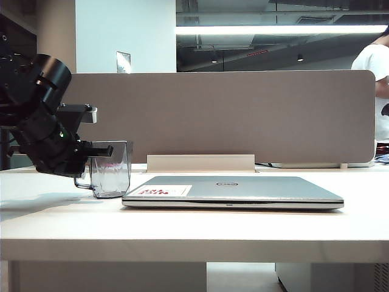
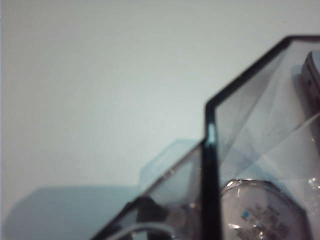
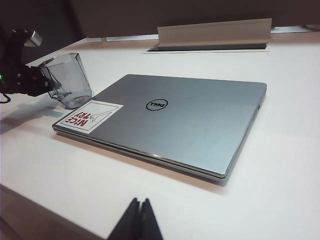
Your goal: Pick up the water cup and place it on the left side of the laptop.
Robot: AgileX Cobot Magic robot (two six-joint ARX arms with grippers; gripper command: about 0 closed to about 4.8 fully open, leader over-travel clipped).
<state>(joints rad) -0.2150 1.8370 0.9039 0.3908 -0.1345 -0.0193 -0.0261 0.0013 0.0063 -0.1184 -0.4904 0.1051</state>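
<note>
The left gripper [image 1: 100,152], jaws possibly loosening on the cup [image 1: 112,169] standing beside the laptop [image 1: 234,190], could tip it withdrawing; the right gripper [image 3: 140,215] rests closed.

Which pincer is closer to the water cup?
The left pincer: it is right at the water cup, at its handle side. The right pincer is shut and far off, beyond the laptop.

Silver-grey laptop [image 1: 243,188], grey-tinted cup [image 1: 112,170]
</note>
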